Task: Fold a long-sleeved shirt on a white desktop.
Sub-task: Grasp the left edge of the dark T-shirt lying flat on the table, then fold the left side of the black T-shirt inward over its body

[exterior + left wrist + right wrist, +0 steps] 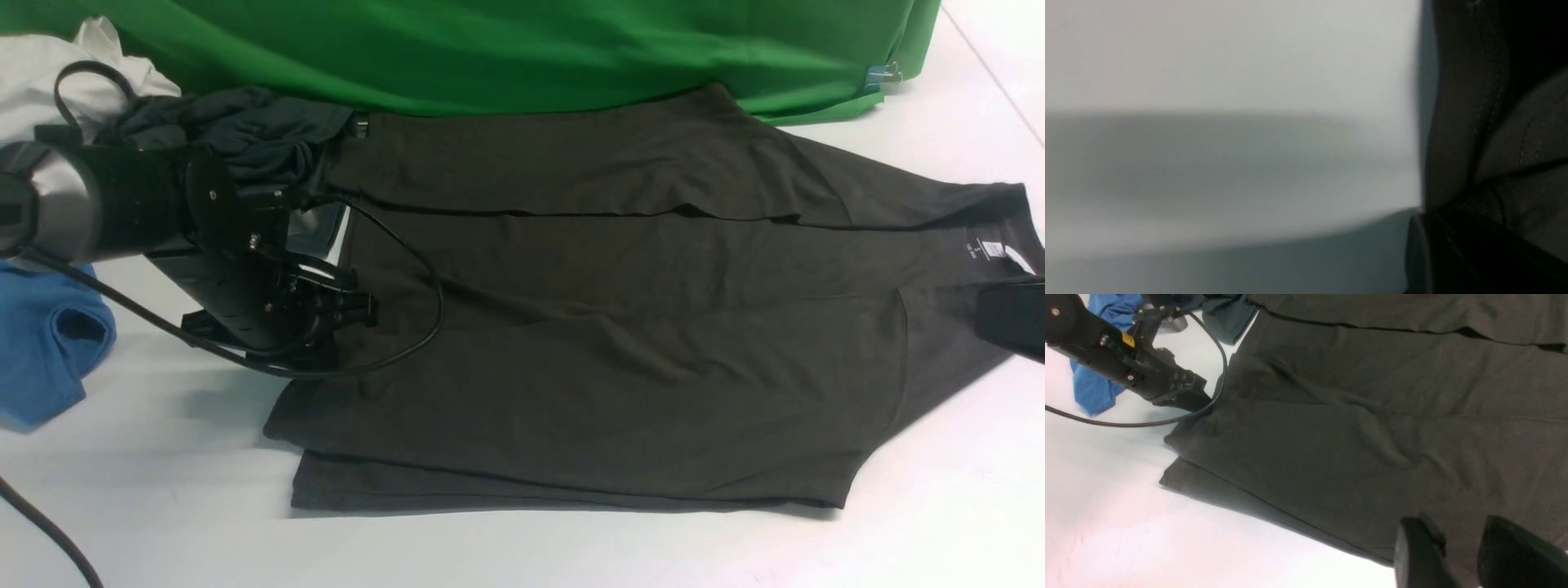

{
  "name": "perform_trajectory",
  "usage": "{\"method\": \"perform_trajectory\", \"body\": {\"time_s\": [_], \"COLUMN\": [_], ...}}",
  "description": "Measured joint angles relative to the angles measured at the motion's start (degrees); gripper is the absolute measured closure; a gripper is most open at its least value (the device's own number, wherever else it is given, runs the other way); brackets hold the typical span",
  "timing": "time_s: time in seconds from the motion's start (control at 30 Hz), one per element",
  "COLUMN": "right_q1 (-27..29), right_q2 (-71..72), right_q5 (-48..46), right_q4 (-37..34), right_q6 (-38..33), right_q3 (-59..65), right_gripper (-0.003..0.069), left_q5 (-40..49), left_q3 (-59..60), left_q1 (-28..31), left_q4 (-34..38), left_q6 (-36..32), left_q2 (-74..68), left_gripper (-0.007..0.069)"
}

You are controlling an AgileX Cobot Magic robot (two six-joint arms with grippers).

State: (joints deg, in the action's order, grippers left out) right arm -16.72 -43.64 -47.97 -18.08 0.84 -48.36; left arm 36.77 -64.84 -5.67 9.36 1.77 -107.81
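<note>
The left gripper (363, 309) sits at the left of the front view, its tip down at the shirt's (620, 343) left edge. Its jaws are nearly closed. The left wrist view is a blur of pale desktop (1208, 61) with dark cloth at the frame's right. A black cable (429, 310) loops from that arm over the shirt.

The right gripper (1455, 526) stands with its two fingers (1419, 555) moderately apart and nothing gripped between them. They are well above the desktop, at the lower right of the right wrist view. In the front view only a dark corner of it shows at the right edge, beside the collar.

The shirt lies flat on the desktop (522, 547), filling the middle of the front view. Its long axis runs left to right, with the neck and white label (992, 249) at the right and the hem at the left. Its upper and lower sides are folded in over the body.

A green cloth (522, 49) spans the top of the frame. A teal-grey garment (245, 131) and a white cloth (41, 73) are at upper left, and a blue garment (49, 343) at the left edge.
</note>
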Motion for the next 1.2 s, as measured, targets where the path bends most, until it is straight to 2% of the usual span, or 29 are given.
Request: {"method": "perform_trajectory", "body": {"time_s": [0.37, 0.6, 1.2], "right_q1": [0.00, 0.00, 0.00], "right_q2": [0.00, 0.00, 0.00], "right_q5": [-0.11, -0.13, 0.65], "right_q4": [0.00, 0.00, 0.85], "right_q6": [0.00, 0.00, 0.00], "right_q3": [0.00, 0.00, 0.00], "right_gripper": [0.0418, 0.0418, 0.0418], "left_q5": [0.19, -3.69, -5.33], "left_q3": [0.24, -0.95, -13.24], "left_q1": [0.00, 0.00, -0.05], "left_q4": [-0.52, 6.44, 12.98], "left_q6": [-0.13, -9.25, -16.31], "left_q2": [6.96, 13.33, 7.06], "left_gripper": [0.0568, 0.0568, 0.0568]}}
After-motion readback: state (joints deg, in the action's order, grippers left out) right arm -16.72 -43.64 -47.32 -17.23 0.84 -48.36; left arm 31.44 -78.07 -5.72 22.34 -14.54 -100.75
